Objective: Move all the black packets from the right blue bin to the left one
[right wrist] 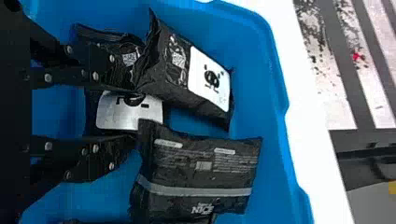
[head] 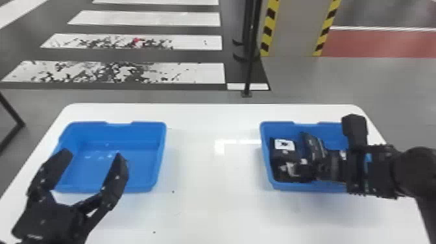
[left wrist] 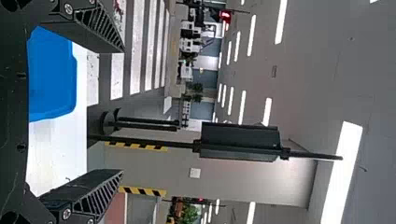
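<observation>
In the head view, your left gripper hangs at lower left, fingers spread wide, overlapping the near side of the left blue bin. Your right arm enters from the right edge, and your right gripper is down among the black packets in the right blue bin, right of centre. One labelled packet lies within its grasp in the right wrist view, but I can't tell whether it's gripped. Another packet, with a grey stripe, lies just beside it.
</observation>
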Available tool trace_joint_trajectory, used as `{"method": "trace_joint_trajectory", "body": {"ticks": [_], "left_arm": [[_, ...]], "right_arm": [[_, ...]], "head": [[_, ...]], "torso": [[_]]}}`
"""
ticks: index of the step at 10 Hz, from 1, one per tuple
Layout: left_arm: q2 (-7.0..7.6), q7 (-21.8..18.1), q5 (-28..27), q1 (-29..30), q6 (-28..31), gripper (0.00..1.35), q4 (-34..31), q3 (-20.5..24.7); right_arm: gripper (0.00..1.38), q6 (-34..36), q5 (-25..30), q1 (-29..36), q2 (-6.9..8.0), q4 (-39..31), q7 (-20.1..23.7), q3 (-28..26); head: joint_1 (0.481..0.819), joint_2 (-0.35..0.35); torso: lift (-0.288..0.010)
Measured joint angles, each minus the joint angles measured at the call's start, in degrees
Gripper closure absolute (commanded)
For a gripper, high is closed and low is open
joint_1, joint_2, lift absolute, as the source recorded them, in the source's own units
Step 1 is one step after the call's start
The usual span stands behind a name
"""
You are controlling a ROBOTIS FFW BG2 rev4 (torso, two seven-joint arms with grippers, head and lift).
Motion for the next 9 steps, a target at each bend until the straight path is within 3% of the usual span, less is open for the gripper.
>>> {"method": "trace_joint_trajectory", "body": {"ticks": [4,7,9], "left_arm": [[-0.01,0.0,0.4,0.1,-1.0,0.12,0.3,0.1],[-0.11,0.0,0.9,0.3,-2.4,0.11,0.4,0.3],[-0.36,0.1,1.8,0.4,-3.5,0.11,0.4,0.4]], "right_arm": [[1.16,-8.9,-5.0,4.5,0.45,-2.9,0.0,-1.0],[1.16,-10.0,-8.9,11.5,0.46,-13.8,1.6,-4.6],[1.16,-10.0,-12.9,15.0,0.41,-20.9,5.1,-6.2]], "head": [[0.695,0.006],[0.695,0.019],[0.695,0.048]], "torso": [[-0.140],[-0.140],[-0.140]]}}
